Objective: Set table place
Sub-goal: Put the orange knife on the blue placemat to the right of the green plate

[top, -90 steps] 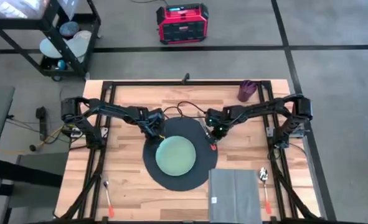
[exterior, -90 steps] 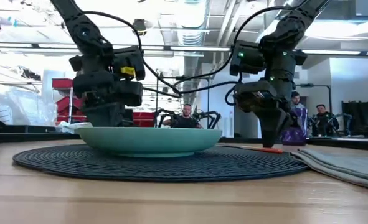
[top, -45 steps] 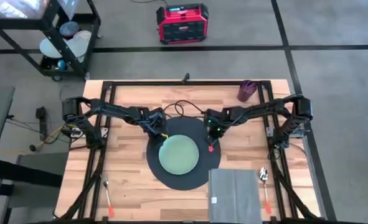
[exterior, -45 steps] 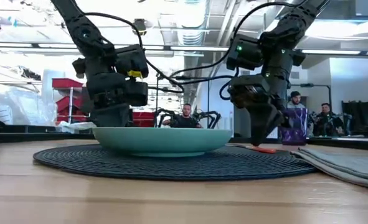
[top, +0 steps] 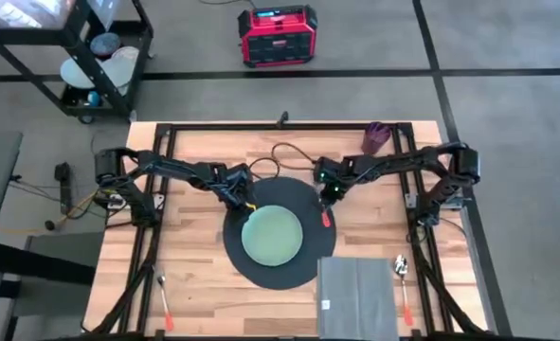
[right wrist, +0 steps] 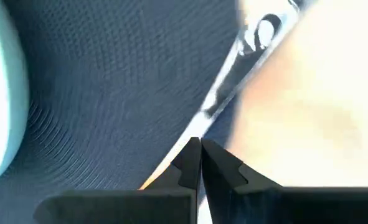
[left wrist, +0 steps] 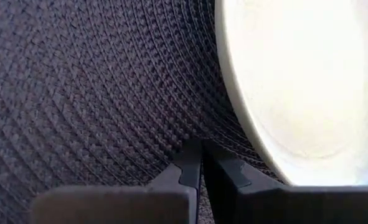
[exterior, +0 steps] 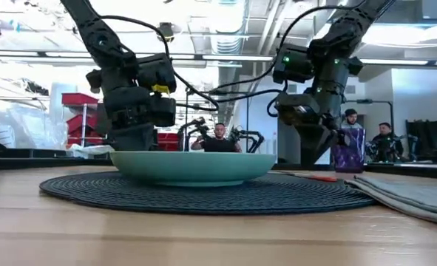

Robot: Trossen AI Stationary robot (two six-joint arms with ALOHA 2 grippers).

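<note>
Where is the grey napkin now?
In the high view, the napkin lies at the table's near edge, right of centre, between the placemat and a spoon.

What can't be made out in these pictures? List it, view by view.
- High view: the small items in the black cart are too small to identify; the right tool covers one end of the red-handled utensil.
- Low view: the green plate hides the placemat behind it and the left tool's tips.
- Right wrist view: the utensil is blurred, so its type is unclear.
- Left wrist view: the plate's far rim is cut off by the edge.
</note>
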